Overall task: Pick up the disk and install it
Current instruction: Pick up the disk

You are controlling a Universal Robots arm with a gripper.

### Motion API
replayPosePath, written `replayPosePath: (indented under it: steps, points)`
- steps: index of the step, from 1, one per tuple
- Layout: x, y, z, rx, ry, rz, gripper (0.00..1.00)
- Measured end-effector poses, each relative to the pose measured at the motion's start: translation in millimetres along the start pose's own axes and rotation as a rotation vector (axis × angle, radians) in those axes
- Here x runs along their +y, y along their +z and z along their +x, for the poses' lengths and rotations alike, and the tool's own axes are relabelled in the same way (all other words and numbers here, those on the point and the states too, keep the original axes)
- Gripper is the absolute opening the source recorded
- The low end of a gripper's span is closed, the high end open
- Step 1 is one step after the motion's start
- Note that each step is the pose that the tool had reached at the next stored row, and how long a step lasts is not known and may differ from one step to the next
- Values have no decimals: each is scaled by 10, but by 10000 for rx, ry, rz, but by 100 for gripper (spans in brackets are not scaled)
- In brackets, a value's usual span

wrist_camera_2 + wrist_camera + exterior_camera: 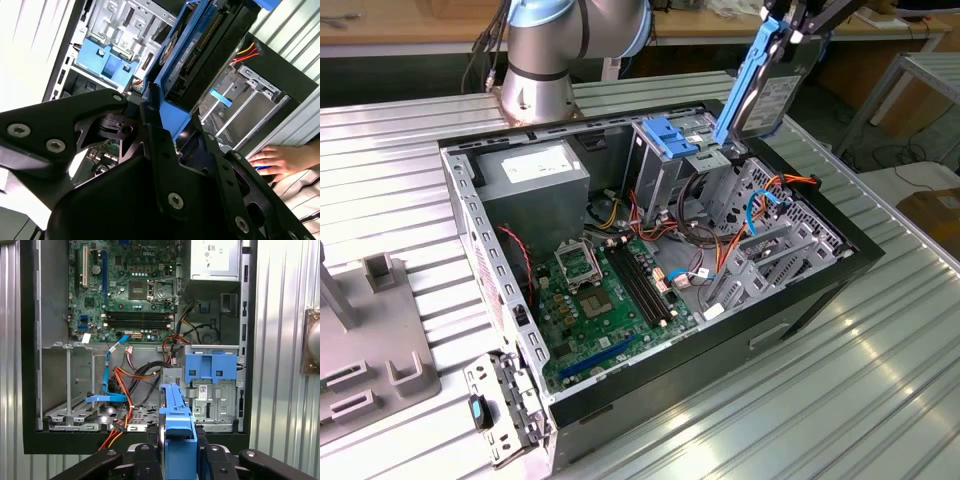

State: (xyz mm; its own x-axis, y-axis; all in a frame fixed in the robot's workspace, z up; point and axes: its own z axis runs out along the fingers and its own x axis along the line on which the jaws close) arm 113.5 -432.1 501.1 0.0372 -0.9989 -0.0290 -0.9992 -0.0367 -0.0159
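My gripper (178, 462) clamps its fingers on the disk (177, 425), edge-up above the open case (800, 300), at one o'clock from the motherboard (605, 295) in the exterior view. Beneath it sit one blue latch (672, 135) and orange cables (121, 381); farther off, one power supply (555, 195), its white label (532, 165) unreadable. A person's hand (277, 160) rests beside the case.

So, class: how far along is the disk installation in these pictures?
Done: the disk is picked up, clamped on edge in the gripper. In hand: it hangs above the open computer case, near the blue latch piece. Left: it sits in no drive bay yet.
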Motion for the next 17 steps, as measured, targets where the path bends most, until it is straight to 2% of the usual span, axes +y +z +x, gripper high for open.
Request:
replayPosePath:
  steps: [6, 9, 11, 17]
  points:
    - [0, -16, 8, 2, 0, 0, 37]
    - [-1, -87, 9, -1, 0, 0, 37]
    - [-1, -107, 21, -1, 1, 0, 37]
    - [5, -124, 179, 0, 0, 0, 37]
